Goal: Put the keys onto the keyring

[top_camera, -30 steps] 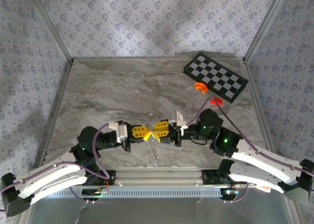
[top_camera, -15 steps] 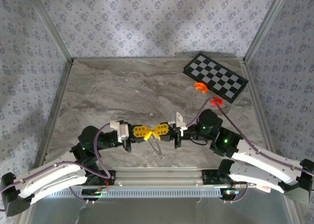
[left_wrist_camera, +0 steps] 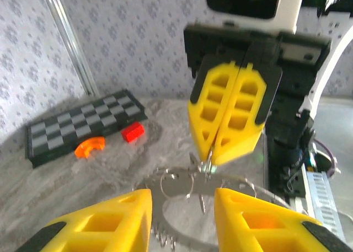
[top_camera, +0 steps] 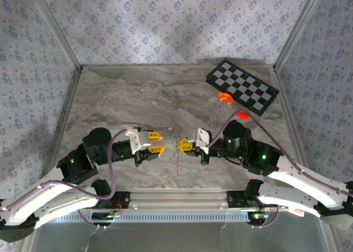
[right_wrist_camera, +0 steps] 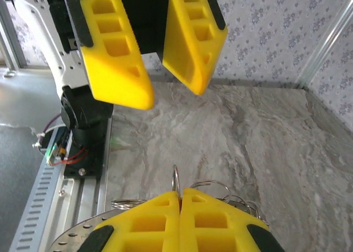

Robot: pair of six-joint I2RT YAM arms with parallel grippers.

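Over the grey marble tabletop [top_camera: 138, 97], the yellow-fingered right gripper [top_camera: 182, 146] is clamped on the thin silvery wire keyring [right_wrist_camera: 175, 181], so I'd ease the part-open left gripper [top_camera: 161, 142] in squarely from 9 o'clock.

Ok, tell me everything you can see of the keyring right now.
The keyring is thin silvery wire, seen as a few overlapping loops. The shut right end effector pinches it at its tip, apparently above the marbled table. A flat metal ring with holes and small wire loops hangs down from it; whether that reaches the table is unclear. The left end effector is open, not touching it.
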